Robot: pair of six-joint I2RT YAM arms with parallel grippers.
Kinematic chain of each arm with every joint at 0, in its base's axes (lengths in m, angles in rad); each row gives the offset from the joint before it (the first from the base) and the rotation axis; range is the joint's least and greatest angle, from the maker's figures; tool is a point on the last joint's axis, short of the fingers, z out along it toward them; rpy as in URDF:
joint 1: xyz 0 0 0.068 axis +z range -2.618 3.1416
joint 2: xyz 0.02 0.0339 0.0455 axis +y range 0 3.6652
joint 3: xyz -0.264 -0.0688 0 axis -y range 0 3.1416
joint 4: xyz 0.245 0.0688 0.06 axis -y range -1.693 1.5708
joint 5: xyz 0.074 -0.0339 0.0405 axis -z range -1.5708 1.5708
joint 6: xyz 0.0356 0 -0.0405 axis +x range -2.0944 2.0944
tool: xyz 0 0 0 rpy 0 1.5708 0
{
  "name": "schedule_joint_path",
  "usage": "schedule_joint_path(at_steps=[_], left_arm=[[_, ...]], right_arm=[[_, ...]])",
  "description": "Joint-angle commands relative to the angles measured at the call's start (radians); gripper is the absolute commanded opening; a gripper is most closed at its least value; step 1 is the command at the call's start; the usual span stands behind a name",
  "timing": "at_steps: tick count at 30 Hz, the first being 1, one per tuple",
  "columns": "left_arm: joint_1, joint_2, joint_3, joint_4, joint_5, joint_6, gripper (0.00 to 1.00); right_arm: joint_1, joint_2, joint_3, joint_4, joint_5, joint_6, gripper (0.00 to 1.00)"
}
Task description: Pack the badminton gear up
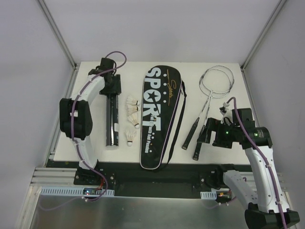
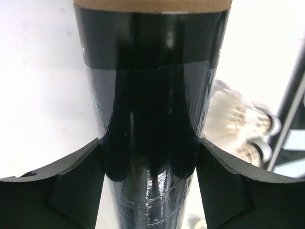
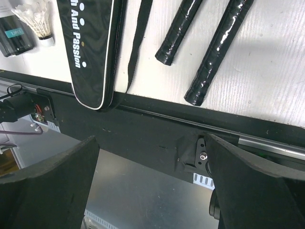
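The likeliest trouble is the long black tube [image 1: 112, 121] slipping or rolling. It lies lengthwise on the left of the table [image 1: 133, 76]. The left tool [image 1: 110, 87] straddles it near its far end, with fingers [image 2: 71, 186] on either side whose tips seem to meet the glossy wall. Whether they truly pinch it I cannot tell. The wall is round and slick, so a light or off-centre squeeze could let the tube squirt out sideways. Gripped so close to one end, it would probably droop at the near end on lifting and twist between the fingers.

Small white feather shuttlecocks [image 1: 132, 101] lie just beside the tube on its right. They look light, and a swinging or rolling tube would scatter them, perhaps against the black bag lettered SPORT [image 1: 159, 119] in the middle.

The right tool [image 3: 151, 143] is spread wide and empty, over the handles of the two rackets [image 1: 215, 82]. A low move from there could knock the handles askew.

The table is white, flat and faintly grained, with a black strip [image 3: 143, 129] and a metal rail along its near edge. Pale bare walls and slim metal posts [image 1: 57, 33] close it in.
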Motion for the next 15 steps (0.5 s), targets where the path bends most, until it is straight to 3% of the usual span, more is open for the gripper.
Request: schedule_joint_path(at_steps=[1, 5, 11, 15], left_arm=[[-0.001, -0.281, -0.034, -0.015, -0.026, 0.049, 0.40], [-0.017, -0.415, -0.111, -0.013, 0.097, 0.086, 0.34], [-0.146, -0.633, -0.289, 0.051, 0.125, 0.236, 0.29], [-0.183, -0.839, -0.445, 0.167, 0.312, 0.345, 0.25]], right_arm=[[0.007, 0.028, 0.054, -0.019, 0.007, -0.017, 0.96], [0.024, 0.074, 0.106, -0.011, -0.005, -0.017, 0.96], [0.131, 0.148, 0.222, 0.019, 0.023, 0.025, 0.96], [0.254, 0.199, 0.296, 0.061, 0.055, 0.077, 0.97]])
